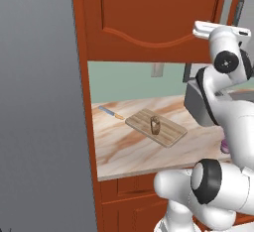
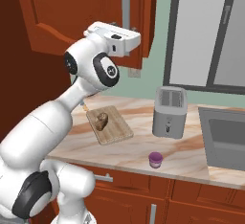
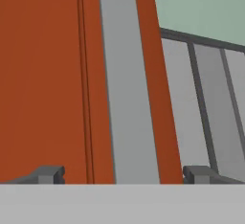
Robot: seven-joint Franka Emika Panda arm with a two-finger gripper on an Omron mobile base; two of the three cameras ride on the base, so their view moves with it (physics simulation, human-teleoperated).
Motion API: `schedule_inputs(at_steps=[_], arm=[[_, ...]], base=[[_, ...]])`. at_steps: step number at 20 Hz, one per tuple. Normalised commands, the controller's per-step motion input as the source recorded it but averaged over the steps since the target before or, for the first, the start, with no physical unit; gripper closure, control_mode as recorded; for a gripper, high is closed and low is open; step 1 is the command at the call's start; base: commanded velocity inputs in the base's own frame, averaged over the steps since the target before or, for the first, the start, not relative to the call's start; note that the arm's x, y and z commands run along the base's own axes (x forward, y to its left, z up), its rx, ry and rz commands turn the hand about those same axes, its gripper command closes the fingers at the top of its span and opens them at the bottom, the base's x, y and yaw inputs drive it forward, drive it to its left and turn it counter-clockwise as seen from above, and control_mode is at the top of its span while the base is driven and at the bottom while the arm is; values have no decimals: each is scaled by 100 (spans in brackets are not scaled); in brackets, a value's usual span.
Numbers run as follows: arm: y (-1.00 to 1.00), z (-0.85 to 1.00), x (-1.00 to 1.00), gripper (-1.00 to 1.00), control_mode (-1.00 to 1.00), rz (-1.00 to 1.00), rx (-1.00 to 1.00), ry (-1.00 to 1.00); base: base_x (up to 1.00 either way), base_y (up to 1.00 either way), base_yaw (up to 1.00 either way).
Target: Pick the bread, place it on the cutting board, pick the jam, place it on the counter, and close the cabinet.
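toaster (image 2: 169,111) – silver, upright, near the sink | sink (image 2: 225,137) – grey basin at right | knife (image 1: 111,112) – flat, orange handle | window (image 2: 206,31) – dark-framed

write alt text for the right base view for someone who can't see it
A white robot arm lifts its open tool to the grey bar handle of a reddish-brown upper cabinet. Below, the counter holds bread on a cutting board, a toaster and a small purple jar.
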Motion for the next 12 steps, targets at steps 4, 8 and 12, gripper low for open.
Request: schedule_inputs(at_steps=[4,8,12], arm=[[-7,-6,31,-100,-100,7,1,2],[-6,-6,29,-100,-100,7,1,2],[-5,-5,34,-100,-100,8,0,3]], base=[[0,0,0],[0,0,0],[0,0,0]])
